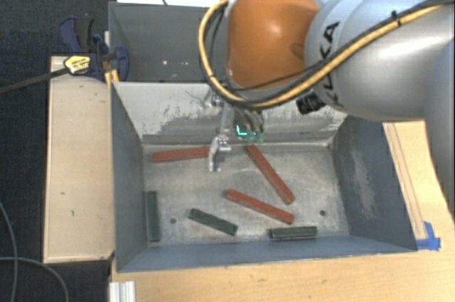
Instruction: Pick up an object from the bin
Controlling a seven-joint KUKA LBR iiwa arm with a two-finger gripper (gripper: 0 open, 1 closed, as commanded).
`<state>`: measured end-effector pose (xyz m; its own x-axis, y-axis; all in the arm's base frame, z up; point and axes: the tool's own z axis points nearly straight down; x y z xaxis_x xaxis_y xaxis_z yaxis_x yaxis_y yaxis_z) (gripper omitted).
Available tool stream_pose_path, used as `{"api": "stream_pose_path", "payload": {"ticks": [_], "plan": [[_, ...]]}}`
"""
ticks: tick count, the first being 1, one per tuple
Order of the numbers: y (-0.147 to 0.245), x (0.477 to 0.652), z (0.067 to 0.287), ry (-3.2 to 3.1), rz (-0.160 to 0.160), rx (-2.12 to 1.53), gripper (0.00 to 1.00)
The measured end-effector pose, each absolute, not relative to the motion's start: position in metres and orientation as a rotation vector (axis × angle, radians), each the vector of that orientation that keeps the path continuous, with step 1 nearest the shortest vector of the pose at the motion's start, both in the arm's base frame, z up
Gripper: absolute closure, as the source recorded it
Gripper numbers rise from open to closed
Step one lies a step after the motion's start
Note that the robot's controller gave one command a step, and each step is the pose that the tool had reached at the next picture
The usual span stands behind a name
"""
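Red-brown bar (178,155) lies flat on the floor of the bin (313,180) at back left, its right end just beside the gripper (233,148). Camera view: the fingers (217,153) appear spread, with nothing between them. A second red-brown bar (271,176) runs diagonally from their right side. For a sound grasp, centre over one bar and straddle its narrow width, clear of the other. Count: three red-brown bars, including a third red-brown bar (259,207) nearer the front; three dark green bars (212,221).
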<state>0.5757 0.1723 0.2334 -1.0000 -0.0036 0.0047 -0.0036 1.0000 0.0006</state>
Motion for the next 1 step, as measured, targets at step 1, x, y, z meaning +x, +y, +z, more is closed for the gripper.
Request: {"api": "stream_pose_path", "payload": {"ticks": [1], "plan": [[0.1714,0.5775,0.2377,-3.145,-0.003,0.000,0.00]]}}
